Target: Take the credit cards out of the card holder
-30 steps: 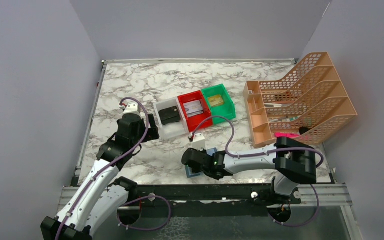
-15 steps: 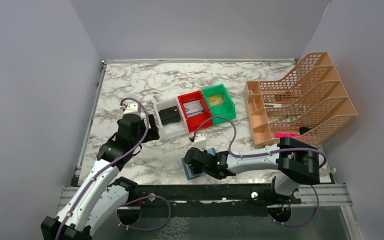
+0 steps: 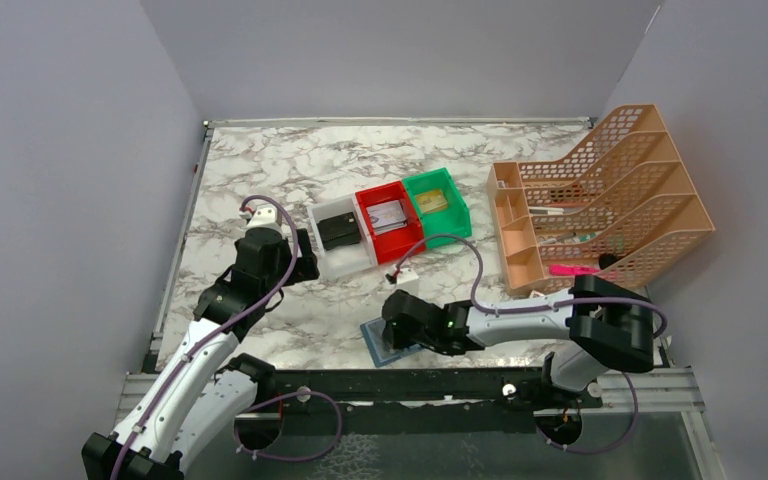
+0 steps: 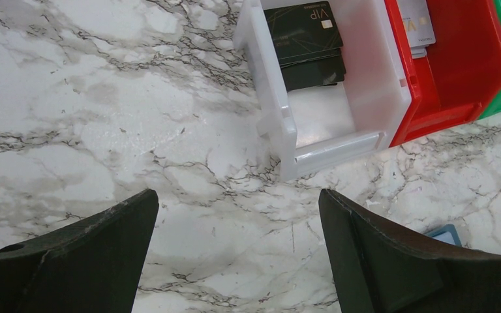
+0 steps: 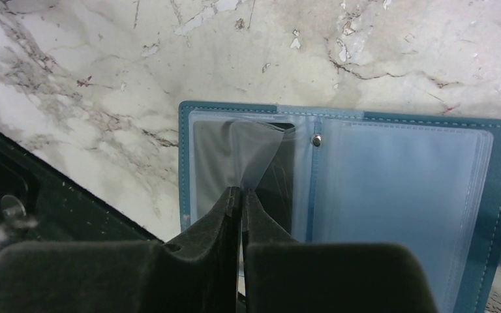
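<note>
Holder lies open and flat on the worktop, close to the near edge in front of the right arm, its clear pockets facing up. Right tool has just pinched shut over the holder's left half. A second ago its jaws stood partly apart; now the pads meet on a clear sleeve, which peaks up into the grip like a small tent. From overhead, the arm has also shifted slightly to its right, and the holder looks to have slid a touch nearer the edge with it. A dark card sits in the pocket beneath, flat and, as far as I can see, not in the grip. My read is that I have film rather than card, so pulling now would only lift the holder, and I'd want to re-grip. Left tool hangs wide open with nothing in it, over bare worktop just short of the white bin, where black cards already lie.
</note>
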